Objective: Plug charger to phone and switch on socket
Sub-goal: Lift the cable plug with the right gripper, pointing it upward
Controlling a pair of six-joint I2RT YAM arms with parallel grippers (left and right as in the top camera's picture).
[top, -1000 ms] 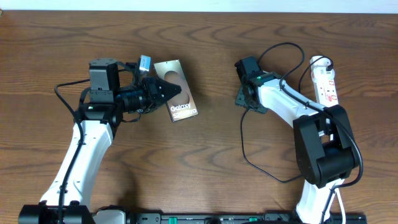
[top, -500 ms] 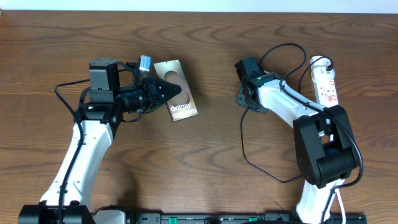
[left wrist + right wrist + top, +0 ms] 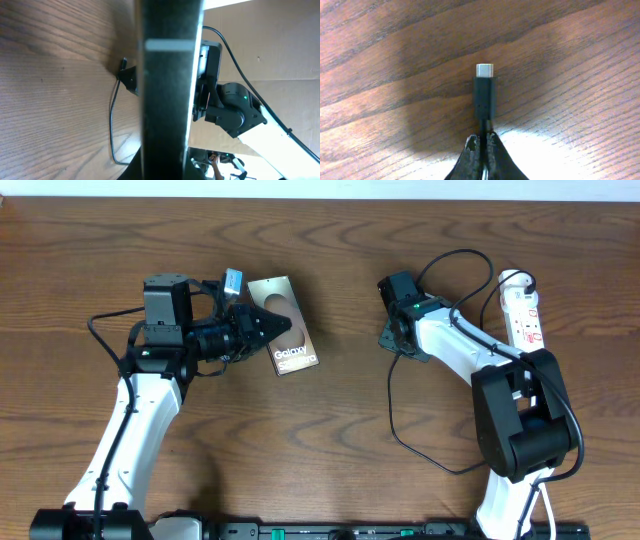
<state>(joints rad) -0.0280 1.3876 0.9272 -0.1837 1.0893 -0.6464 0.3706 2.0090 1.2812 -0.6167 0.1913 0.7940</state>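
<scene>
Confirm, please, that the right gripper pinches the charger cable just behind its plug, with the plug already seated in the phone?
The plug is not in the phone. The right gripper does pinch the charger just behind its plug, but the right wrist view shows the metal tip bare above the table.

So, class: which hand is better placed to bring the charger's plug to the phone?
Right. The right hand pinches the charger, plug tip free and pointing forward; the left hand holds the phone.
</scene>
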